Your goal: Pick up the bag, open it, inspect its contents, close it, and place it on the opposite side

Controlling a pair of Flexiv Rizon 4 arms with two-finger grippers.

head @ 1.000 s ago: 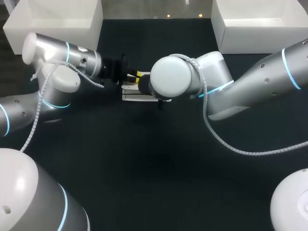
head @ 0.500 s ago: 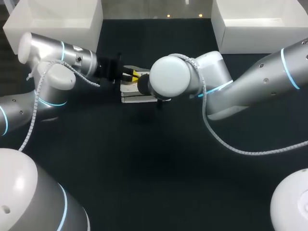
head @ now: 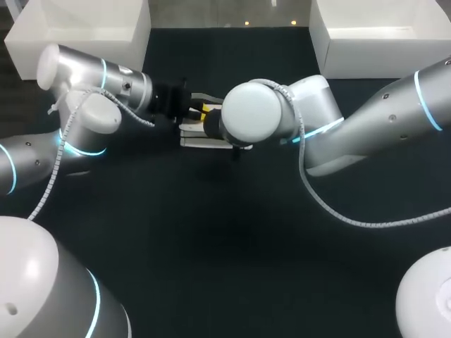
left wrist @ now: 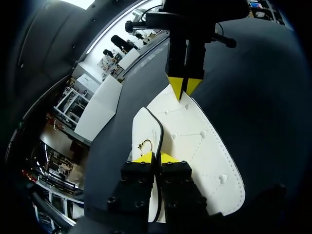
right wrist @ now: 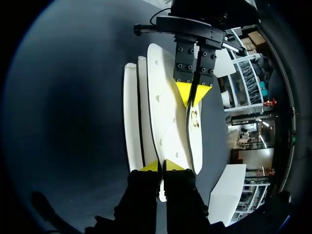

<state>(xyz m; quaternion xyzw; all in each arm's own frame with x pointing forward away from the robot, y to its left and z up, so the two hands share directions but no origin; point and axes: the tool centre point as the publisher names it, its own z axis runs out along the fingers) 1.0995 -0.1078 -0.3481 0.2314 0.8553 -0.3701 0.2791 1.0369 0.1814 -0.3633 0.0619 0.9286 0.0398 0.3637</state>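
The left gripper, tips pinched tight on the top flap's edge of the flat white quilted bag, had slid back toward the right gripper, itself clamped on the opposite end; the bag stayed at the middle of the black table, its opening seemingly underway.

arms silver, cyan rings | cables seemingly grey | claws black, yellow-tipped

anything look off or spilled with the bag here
Nothing stands out. The white bag looks intact, with nothing spilled around it. The left gripper and right gripper each pinch an opposite end, and its flap is slightly parted.
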